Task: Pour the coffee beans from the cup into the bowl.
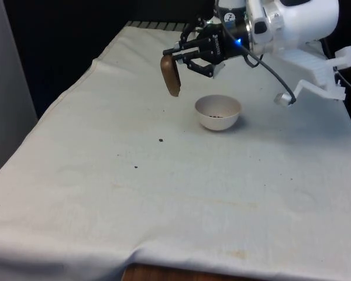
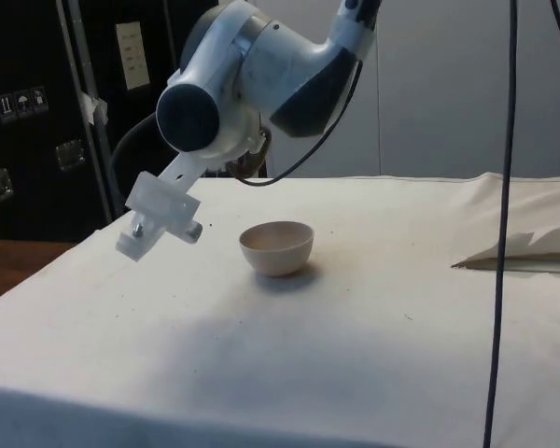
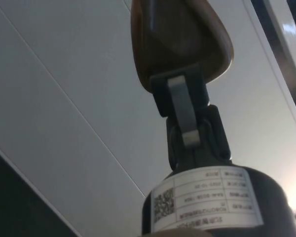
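My gripper (image 1: 180, 56) is shut on the rim of a brown cup (image 1: 170, 75), which hangs in the air tipped well over. It is above the cloth, just to the front view's left of the white bowl (image 1: 219, 123). A few dark coffee beans (image 1: 216, 116) lie at the bottom of the bowl. In the wrist view one finger (image 3: 180, 101) lies over the wall of the cup (image 3: 180, 42), clamping it. The side view shows the bowl (image 2: 276, 250) standing upright on the cloth, with the arm above it and nearer the camera.
Two loose beans (image 1: 161, 140) (image 1: 136, 167) lie on the white cloth nearer the camera than the bowl. A black cable (image 2: 504, 205) hangs down in the side view, and a fold of cloth (image 2: 532, 245) rises behind it.
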Action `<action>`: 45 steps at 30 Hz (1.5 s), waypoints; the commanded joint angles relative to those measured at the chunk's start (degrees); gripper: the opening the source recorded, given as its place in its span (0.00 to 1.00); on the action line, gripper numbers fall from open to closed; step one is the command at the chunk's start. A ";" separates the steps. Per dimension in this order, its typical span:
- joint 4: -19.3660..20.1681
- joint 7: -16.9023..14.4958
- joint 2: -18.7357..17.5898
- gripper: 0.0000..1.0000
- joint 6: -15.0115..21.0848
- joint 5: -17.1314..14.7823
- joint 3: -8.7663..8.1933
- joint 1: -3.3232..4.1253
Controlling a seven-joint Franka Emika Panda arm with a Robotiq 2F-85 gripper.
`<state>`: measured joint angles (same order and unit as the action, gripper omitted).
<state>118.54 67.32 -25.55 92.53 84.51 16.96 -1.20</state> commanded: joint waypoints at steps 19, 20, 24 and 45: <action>-1.49 -1.38 0.92 0.00 10.31 -1.72 -4.76 -0.97; -1.49 -1.43 1.09 0.00 10.60 -1.78 -4.98 -0.97; -1.32 -1.78 1.83 0.00 11.46 -2.06 -5.73 -0.86; -1.03 -3.84 5.33 0.00 17.70 -4.87 -9.97 -0.97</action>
<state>117.17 64.17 -20.68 109.21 80.10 6.65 -1.60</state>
